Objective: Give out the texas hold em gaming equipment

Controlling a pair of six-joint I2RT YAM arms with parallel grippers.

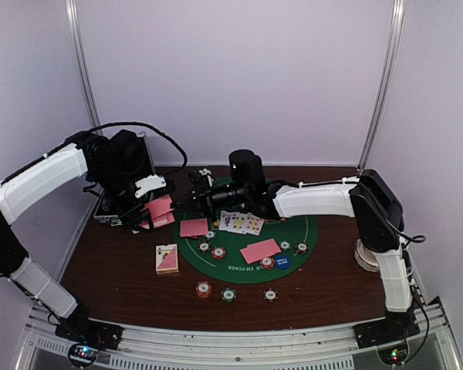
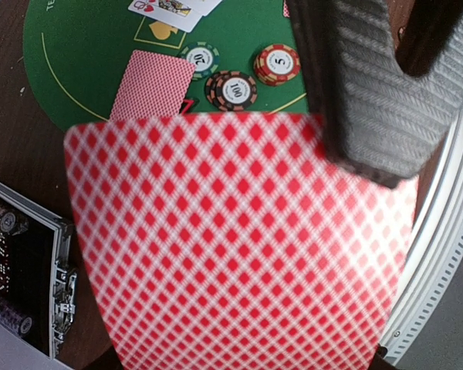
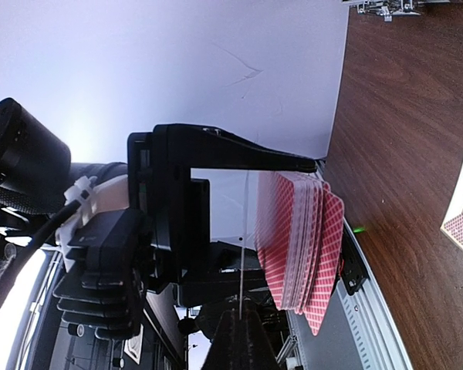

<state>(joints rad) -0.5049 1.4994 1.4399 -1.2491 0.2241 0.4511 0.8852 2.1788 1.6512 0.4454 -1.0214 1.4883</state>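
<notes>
My left gripper (image 1: pixel 149 205) is shut on a deck of pink-red-backed playing cards (image 1: pixel 161 209), held above the table's left side. The deck's top card (image 2: pixel 239 231) fills most of the left wrist view. My right gripper (image 1: pixel 193 199) reaches up to the deck. In the right wrist view its dark fingertip (image 3: pixel 243 339) pinches a thin card seen edge-on, just beside the fanned deck (image 3: pixel 301 247). Face-down cards (image 1: pixel 194 227) (image 1: pixel 260 250), face-up cards (image 1: pixel 241 222), striped chips (image 1: pixel 218 252) and a blue disc (image 1: pixel 282 262) lie on the mat.
The round green felt mat (image 1: pixel 309 231) covers the table's middle. Three chips (image 1: pixel 204 289) (image 1: pixel 228 294) (image 1: pixel 270 294) sit on bare wood in front of it. A red-patterned card box (image 1: pixel 167 259) lies left. The black case (image 2: pixel 23 270) is open behind my left gripper. A white object (image 1: pixel 364 258) stands right.
</notes>
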